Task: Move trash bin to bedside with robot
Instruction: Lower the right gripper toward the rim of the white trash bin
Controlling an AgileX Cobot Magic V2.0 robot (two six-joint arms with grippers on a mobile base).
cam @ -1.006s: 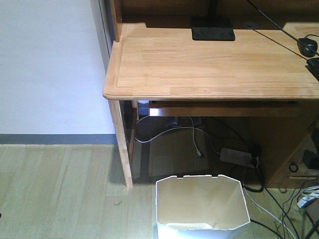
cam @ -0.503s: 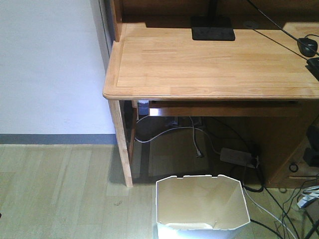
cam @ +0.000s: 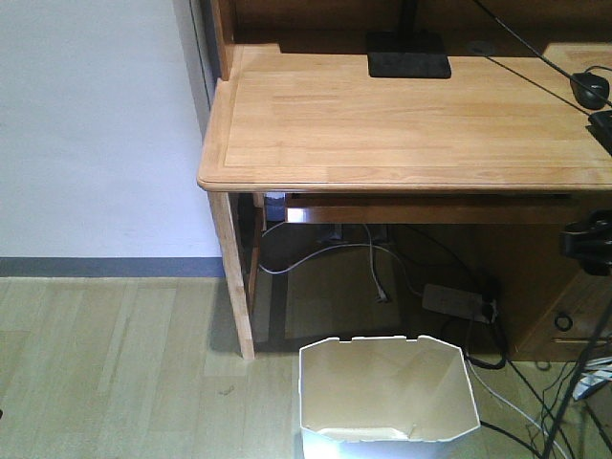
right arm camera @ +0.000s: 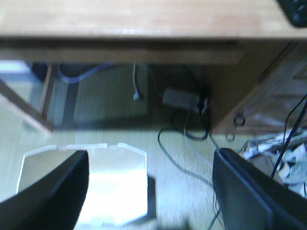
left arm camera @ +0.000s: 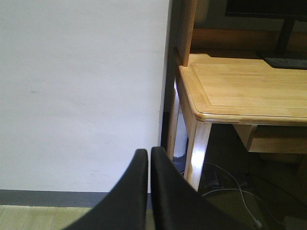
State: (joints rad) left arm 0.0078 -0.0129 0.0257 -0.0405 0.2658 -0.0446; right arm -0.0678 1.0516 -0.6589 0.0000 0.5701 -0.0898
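The white tapered plastic trash bin stands upright, mouth up, on the pale wood-plank floor just in front of the light wooden desk. Its long axis runs parallel to the desk's front edge. The black right gripper, off to the bin's right, gapes wide and empty. The black left gripper has its fingers pressed together, holding nothing.

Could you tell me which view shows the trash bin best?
The exterior front-facing view: the trash bin shows sharp, its whole rim and inside. The right wrist view shows it blurred, partly hidden; the left wrist view misses it.
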